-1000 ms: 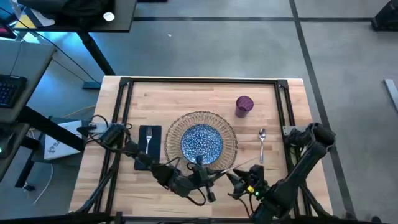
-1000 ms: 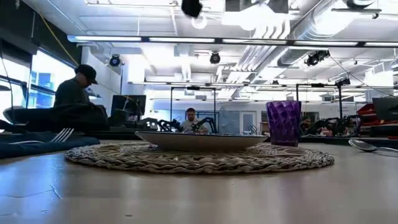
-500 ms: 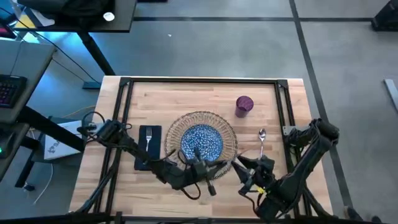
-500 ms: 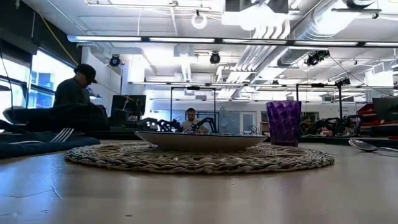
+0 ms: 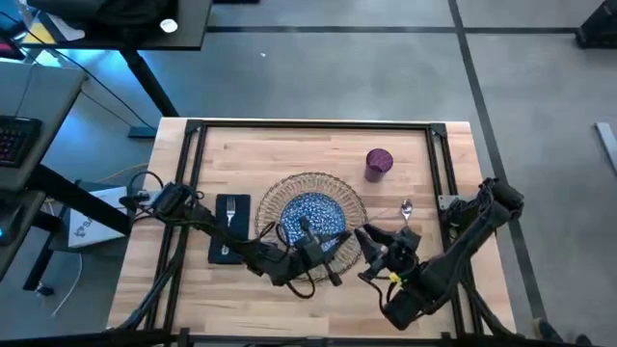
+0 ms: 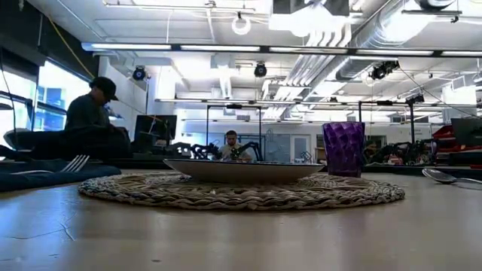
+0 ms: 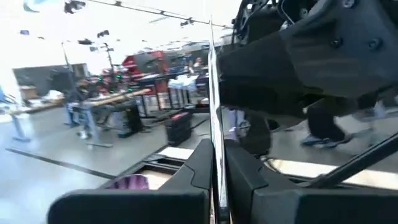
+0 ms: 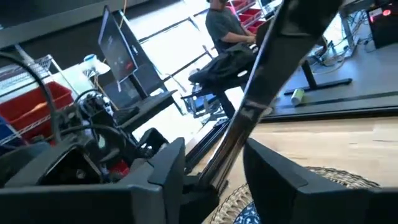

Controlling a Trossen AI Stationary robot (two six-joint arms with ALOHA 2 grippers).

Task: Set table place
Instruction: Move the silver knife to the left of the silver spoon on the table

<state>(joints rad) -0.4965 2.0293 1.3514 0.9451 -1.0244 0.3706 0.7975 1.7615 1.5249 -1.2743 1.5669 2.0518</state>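
While poised low in the frame at the near rim of the plate (image 5: pixel 307 214), pinching a thin knife (image 7: pixel 213 124) in jaws of the left gripper (image 5: pixel 310 241), jaws of the right gripper (image 5: pixel 371 246) spread around it; beyond, wicker mat (image 5: pixel 280 198) mid-bench (image 5: pixel 289 145), fork (image 5: pixel 231 217) on napkin (image 5: pixel 224 253) left, spoon (image 5: pixel 406 217) right, purple cup (image 5: pixel 378 161) upper right.

Grey floor (image 5: pixel 386 67) with dark seams, desk (image 5: pixel 29 116) at 9 o'clock, ceiling strip lights (image 6: pixel 263 47), ducting overhead.

Overhead camera looks straight down; low camera sits level, sharing the plate (image 5: pixel 314 218).
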